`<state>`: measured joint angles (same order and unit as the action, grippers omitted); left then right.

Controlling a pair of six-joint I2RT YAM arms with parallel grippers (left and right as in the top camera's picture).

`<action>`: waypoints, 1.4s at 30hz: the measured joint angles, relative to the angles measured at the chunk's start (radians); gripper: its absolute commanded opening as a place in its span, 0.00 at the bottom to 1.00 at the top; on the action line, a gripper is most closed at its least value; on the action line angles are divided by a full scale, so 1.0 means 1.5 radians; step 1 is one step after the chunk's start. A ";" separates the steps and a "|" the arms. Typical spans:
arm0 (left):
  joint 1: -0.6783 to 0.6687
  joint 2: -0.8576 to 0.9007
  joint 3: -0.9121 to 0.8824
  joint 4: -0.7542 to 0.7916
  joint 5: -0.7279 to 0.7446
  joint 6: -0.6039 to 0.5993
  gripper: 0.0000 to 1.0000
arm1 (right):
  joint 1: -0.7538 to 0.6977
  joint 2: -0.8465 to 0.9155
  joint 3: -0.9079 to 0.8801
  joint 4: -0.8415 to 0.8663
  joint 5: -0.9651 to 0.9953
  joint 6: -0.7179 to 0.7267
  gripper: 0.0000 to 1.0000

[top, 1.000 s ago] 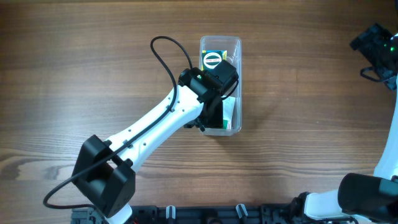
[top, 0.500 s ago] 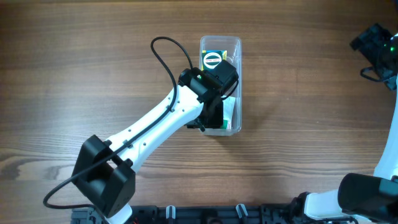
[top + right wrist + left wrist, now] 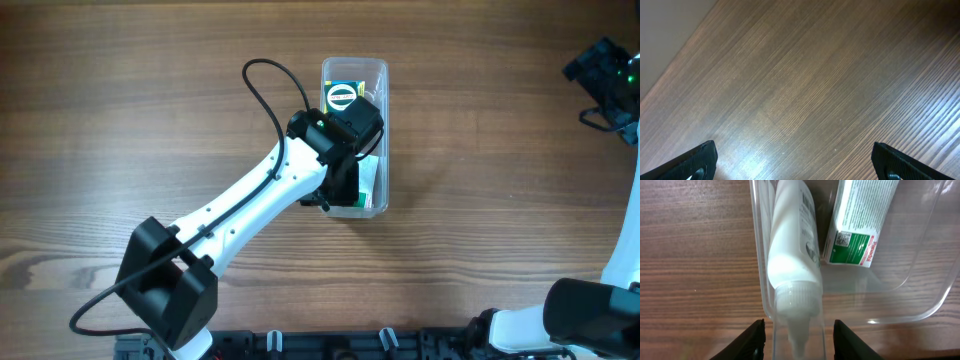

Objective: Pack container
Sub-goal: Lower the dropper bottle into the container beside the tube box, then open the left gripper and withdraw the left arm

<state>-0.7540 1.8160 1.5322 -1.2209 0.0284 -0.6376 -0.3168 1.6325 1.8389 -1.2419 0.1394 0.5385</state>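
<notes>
Your counter (image 3: 150, 100) is brown wood grain throughout. The clear container (image 3: 384, 100) sits toward 12 o'clock of centre. Only the left wrist view shows the white bottle (image 3: 790, 245) inside it, with the left pincer (image 3: 799, 341) spread astride the nozzle. The right pincer (image 3: 797, 162) is spread over wood.

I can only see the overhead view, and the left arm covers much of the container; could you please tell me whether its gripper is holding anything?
Observer: No, the left gripper is open, spread on either side of the capped end of the white bottle.
Operator: Is that bottle in the container?
Observer: Yes, it lies along one wall of the clear container, beside a green-and-white box.
Operator: And the right gripper?
Observer: The right gripper is open and empty, over bare table.
</notes>
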 measured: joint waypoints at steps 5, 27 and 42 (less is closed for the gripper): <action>0.000 0.000 0.000 0.009 -0.004 0.005 0.37 | 0.000 0.000 0.000 0.000 0.000 0.000 1.00; 0.010 0.000 -0.001 -0.015 0.001 0.008 0.34 | 0.000 0.000 0.000 0.000 0.000 0.000 1.00; 0.023 0.000 0.042 -0.029 0.005 0.023 0.34 | 0.000 0.000 0.000 0.000 0.000 0.000 1.00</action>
<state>-0.7200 1.8160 1.5959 -1.2640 0.0353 -0.6033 -0.3168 1.6325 1.8389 -1.2423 0.1394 0.5385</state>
